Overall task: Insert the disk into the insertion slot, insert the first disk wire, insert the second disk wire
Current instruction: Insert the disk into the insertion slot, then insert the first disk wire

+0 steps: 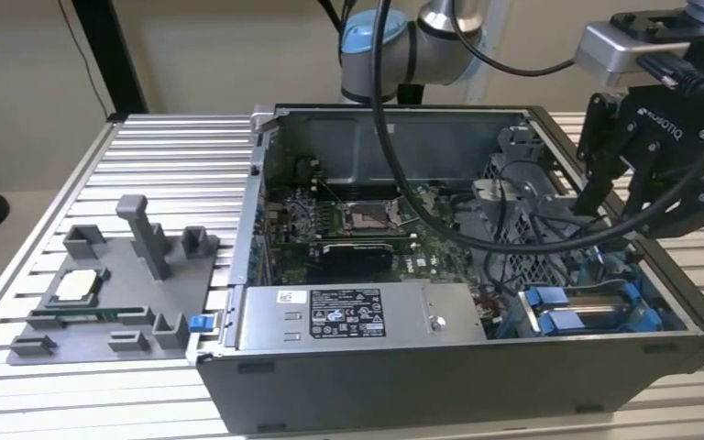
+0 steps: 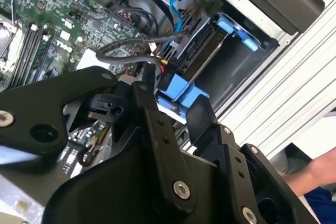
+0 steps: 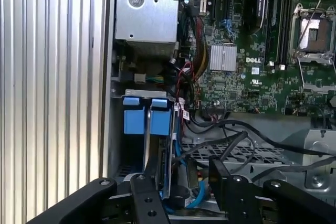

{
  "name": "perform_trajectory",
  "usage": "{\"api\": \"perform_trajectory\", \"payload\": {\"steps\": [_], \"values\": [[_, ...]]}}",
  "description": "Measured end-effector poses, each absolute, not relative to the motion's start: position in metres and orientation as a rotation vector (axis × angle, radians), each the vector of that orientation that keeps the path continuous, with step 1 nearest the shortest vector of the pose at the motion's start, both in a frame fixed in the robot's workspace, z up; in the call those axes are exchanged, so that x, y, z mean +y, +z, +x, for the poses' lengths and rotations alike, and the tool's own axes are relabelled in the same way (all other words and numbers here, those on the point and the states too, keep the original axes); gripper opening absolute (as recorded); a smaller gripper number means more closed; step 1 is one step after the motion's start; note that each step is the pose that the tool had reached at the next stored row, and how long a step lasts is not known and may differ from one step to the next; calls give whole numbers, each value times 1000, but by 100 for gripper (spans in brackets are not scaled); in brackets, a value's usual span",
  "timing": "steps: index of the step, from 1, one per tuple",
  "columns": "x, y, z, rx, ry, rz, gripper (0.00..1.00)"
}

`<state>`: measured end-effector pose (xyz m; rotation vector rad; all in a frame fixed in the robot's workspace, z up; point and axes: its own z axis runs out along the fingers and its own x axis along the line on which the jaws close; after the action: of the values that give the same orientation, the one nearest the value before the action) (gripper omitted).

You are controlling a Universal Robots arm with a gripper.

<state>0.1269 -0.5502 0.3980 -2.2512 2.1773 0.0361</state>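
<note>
The disk (image 2: 198, 59) already sits on edge in the insertion slot (image 2: 233, 74), at the near corner of the case (image 1: 450, 376) on the exterior view's right. That step looks done. I cannot tell whether either wire (image 2: 176, 17) is plugged in. The disk's long axis runs along the near wall, blue tabs at both ends. The end effector (image 2: 173, 106) hovers over the cables behind it, fingers apart and holding nothing.
</note>
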Motion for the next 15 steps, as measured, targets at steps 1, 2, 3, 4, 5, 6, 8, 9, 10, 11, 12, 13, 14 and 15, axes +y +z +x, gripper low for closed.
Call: {"api": "perform_trajectory", "payload": {"steps": [1, 2, 3, 4, 5, 6, 8, 9, 10, 11, 12, 13, 14, 15], "values": [[-550, 398, 127, 2173, 36, -2255, 100], [-550, 397, 128, 2166, 36, -2262, 100], [-549, 396, 130, 2158, 35, -2270, 100], [-549, 396, 130, 2155, 35, -2272, 100], [-548, 395, 130, 2148, 35, -2278, 100], [-547, 395, 130, 2145, 34, -2281, 100], [-546, 395, 130, 2139, 33, -2285, 100], [-545, 394, 130, 2137, 33, -2287, 100], [-544, 394, 130, 2135, 32, -2289, 100], [-544, 393, 130, 2132, 32, -2290, 100], [-543, 393, 130, 2130, 31, -2292, 100], [-543, 392, 130, 2128, 31, -2293, 100], [-543, 392, 130, 2127, 31, -2295, 100], [-543, 392, 130, 2126, 31, -2296, 100]]}}
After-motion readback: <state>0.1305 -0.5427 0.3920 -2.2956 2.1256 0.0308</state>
